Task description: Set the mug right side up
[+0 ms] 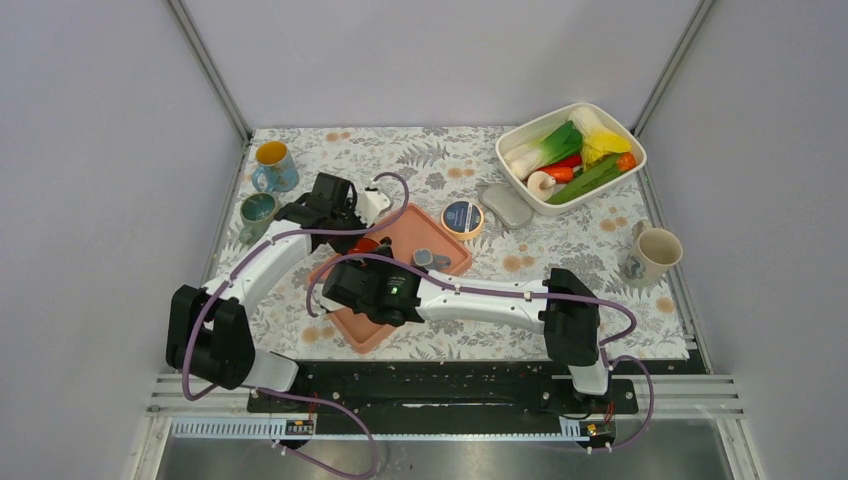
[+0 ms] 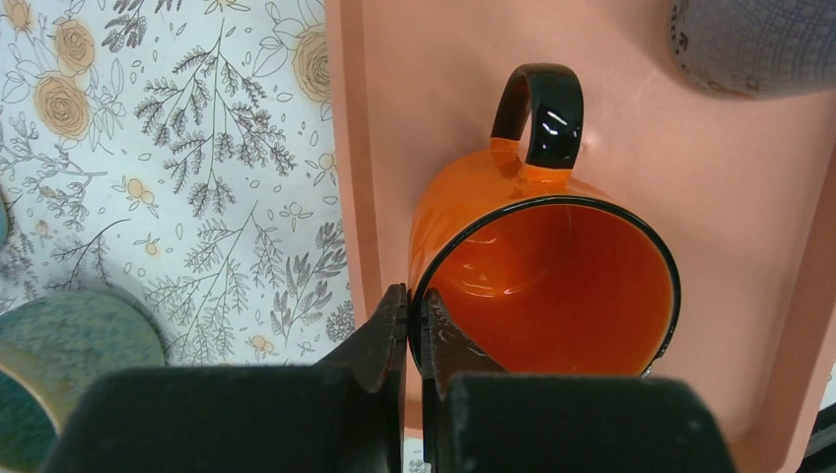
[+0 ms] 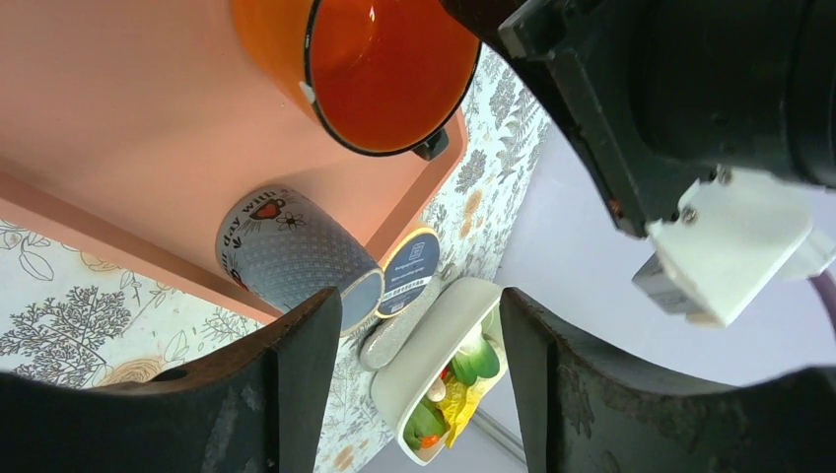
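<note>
The orange mug [image 2: 513, 197] with a black handle and rim rests on the salmon tray [image 2: 394, 99], its mouth turned toward the left wrist camera and its handle on the far side. My left gripper [image 2: 414, 301] is shut on the mug's rim, one finger inside and one outside. In the top view only a sliver of the mug [image 1: 366, 245] shows between the two wrists. My right gripper [image 3: 419, 305] stands open just in front of the mug [image 3: 384, 69], with nothing between its fingers.
A grey patterned mug [image 3: 286, 246] stands upside down in the tray [image 1: 420, 225]. Behind it are a round tin [image 1: 462, 217], a grey flat case [image 1: 507, 205] and a white tub [image 1: 512, 140] of vegetables. A teal mug [image 1: 258, 212], a blue mug [image 1: 273, 165] and a cream mug [image 1: 655, 252] stand on the cloth.
</note>
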